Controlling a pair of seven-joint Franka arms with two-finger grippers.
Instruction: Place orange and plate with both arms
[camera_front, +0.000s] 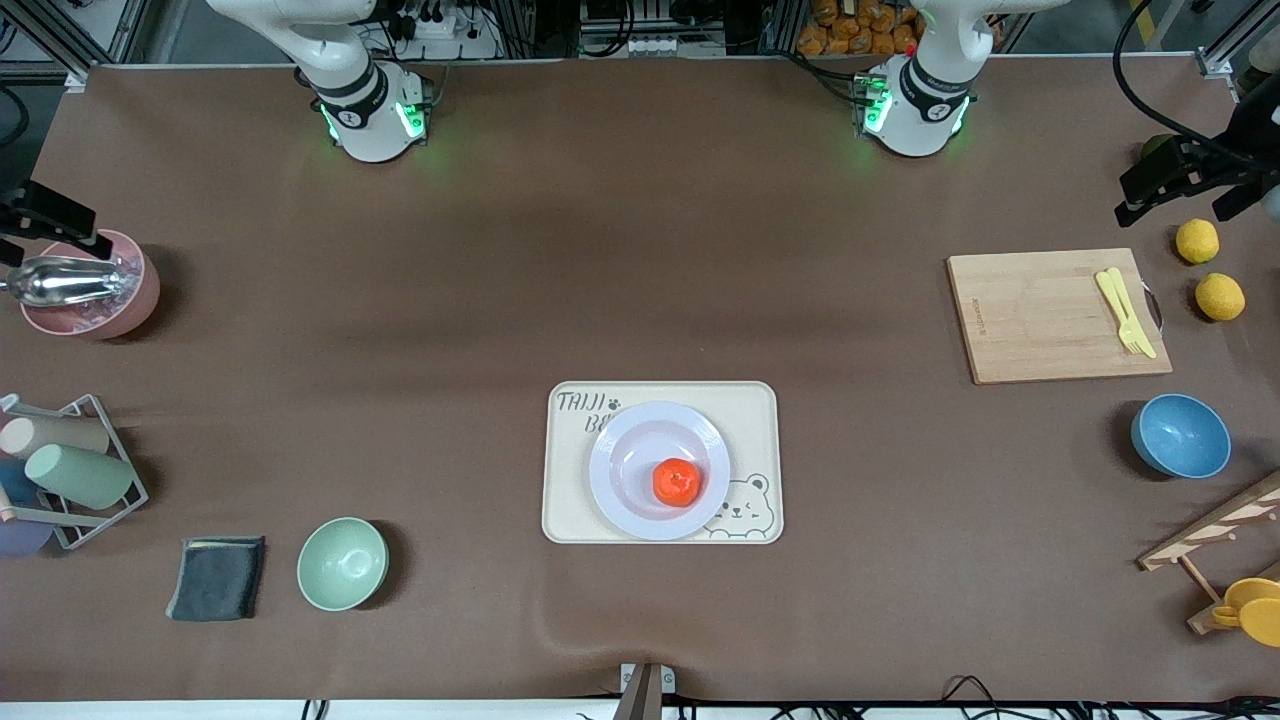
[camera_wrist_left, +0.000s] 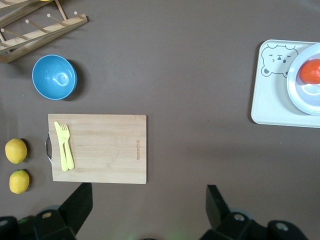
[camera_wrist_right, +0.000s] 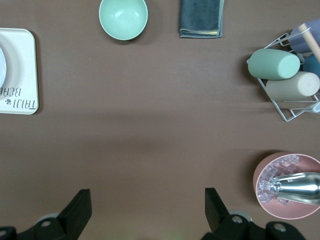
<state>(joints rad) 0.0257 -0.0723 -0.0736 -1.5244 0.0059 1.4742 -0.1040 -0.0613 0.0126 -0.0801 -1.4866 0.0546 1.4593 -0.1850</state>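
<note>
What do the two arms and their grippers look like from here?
Both arms have glossy white shells with black joint bands and green lights glowing at their bases. The left gripper and right gripper have matte black, blocky fingers. Black cables trail beside the left arm's end.

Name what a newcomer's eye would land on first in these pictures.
The bright orange sits on the white plate, which rests on the cream bear-print tray in the middle of the table. Next, two lemons lie beside the wooden cutting board toward the left arm's end.

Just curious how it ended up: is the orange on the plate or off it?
On it. The orange sits inside the white plate, which rests on the bear-print tray.
</note>
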